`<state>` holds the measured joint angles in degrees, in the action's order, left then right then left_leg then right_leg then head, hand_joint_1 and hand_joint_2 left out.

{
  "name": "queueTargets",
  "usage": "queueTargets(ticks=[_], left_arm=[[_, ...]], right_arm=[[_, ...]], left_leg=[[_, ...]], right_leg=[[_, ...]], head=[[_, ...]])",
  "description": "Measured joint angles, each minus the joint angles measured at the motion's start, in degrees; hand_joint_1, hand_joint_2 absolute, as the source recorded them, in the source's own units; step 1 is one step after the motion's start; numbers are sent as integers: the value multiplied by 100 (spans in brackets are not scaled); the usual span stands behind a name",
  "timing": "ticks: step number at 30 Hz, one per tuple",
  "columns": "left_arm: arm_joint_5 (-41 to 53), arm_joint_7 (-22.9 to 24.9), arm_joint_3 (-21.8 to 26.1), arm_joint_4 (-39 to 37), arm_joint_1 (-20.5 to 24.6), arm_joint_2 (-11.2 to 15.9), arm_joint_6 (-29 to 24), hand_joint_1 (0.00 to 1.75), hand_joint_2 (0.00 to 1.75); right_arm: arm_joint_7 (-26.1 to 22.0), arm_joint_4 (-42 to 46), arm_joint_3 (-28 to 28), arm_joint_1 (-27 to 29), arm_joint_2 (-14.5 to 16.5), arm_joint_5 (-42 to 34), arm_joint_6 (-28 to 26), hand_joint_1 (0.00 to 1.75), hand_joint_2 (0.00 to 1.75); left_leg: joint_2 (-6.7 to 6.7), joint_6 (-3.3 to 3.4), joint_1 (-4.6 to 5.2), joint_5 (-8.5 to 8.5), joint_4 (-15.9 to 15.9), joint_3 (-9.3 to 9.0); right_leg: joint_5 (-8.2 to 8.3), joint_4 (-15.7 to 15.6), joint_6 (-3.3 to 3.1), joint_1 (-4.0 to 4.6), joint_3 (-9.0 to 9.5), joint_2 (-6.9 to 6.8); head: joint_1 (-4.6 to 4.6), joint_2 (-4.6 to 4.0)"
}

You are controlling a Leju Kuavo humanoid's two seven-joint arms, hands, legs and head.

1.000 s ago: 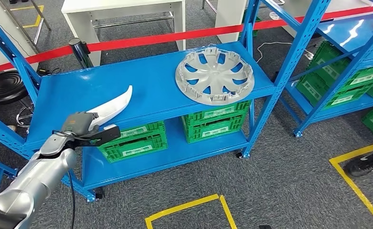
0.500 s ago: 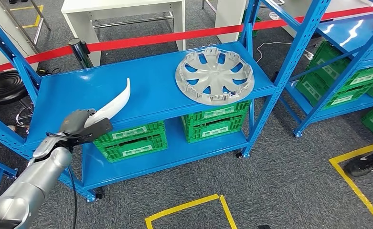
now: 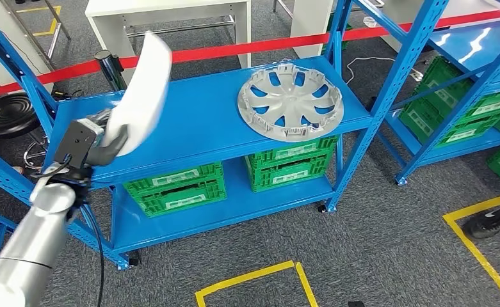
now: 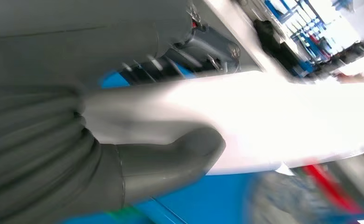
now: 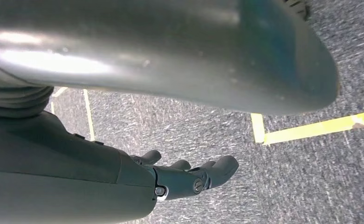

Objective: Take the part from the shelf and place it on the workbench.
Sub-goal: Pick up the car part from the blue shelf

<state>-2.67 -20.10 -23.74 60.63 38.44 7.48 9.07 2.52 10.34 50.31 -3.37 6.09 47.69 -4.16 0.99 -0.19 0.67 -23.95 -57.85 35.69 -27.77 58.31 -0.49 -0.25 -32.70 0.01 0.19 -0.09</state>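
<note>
So the part (image 3: 143,89) is a long curved white plastic piece, smooth and kinda blade-shaped, blurry in the head view. It's up in the air, tilted steeply, above the left end of the blue shelf (image 3: 196,121), not touching it. The left hand (image 3: 100,144) has its fingers wrapped tight around the part's lower end. The right hand (image 5: 189,177) hangs over grey carpet, fingers loosely apart, holding nothing.

the white curved part (image 3: 143,89) is motion-blurred and hides only the fingertips of the left hand (image 3: 100,144) gripping it. a shoe (image 3: 493,222) is cut off at the head view's right edge.
</note>
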Motion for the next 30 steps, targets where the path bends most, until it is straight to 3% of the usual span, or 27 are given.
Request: queueTargets(ticks=[4,8,15,24,26,28,29,30], left_arm=[[-1350,-121,3,749,-157,-166,681,175,175],[-2053,-182,84,1718,-452,-162,1274,175,175],[-1847,-366,240,3092,-1016,-131,1397,175,175],[-1787,-393,251,3696,-1511,-113,1570,175,175],[-1786,-393,246,3724,-1554,-115,1621,175,175],[-1777,-392,243,3727,-1606,-116,1652,175,175],[-1764,-396,241,3726,-1646,-116,1661,175,175],[-1739,-406,241,3725,-1694,-115,1664,175,175]], right_arm=[[-39,0,15,5,-2,-2,21,0,0],[-60,0,44,25,-9,3,44,0,0],[-15,0,69,23,-13,9,57,0,0],[-23,0,172,25,-1,-81,72,0,0],[-21,0,193,26,1,-99,71,0,0],[-17,0,200,30,4,-102,71,0,0],[-16,0,201,34,5,-97,71,0,0],[-17,0,201,39,5,-88,72,0,0]], left_leg=[[-42,16,13,-11,-3,-4],[-46,20,12,-15,-3,-5],[-44,16,14,-32,-7,-6],[-51,124,25,-40,-8,-32],[-71,164,-16,2,46,-48],[-93,182,-28,11,49,-34],[-103,182,-30,12,40,-20],[-109,178,-34,14,26,-4]], right_leg=[[5,0,7,-3,-7,37],[2,0,8,-5,-7,37],[-12,-3,9,-11,-3,33],[-57,16,112,-35,28,27],[-306,327,146,-34,-95,26],[-727,1050,179,-52,-399,23],[-867,1392,196,-61,-541,23],[-897,1575,209,-70,-605,22]], head=[[-2,0],[-3,0],[-2,0],[-4,0],[5,0],[13,0],[13,0],[13,0]])
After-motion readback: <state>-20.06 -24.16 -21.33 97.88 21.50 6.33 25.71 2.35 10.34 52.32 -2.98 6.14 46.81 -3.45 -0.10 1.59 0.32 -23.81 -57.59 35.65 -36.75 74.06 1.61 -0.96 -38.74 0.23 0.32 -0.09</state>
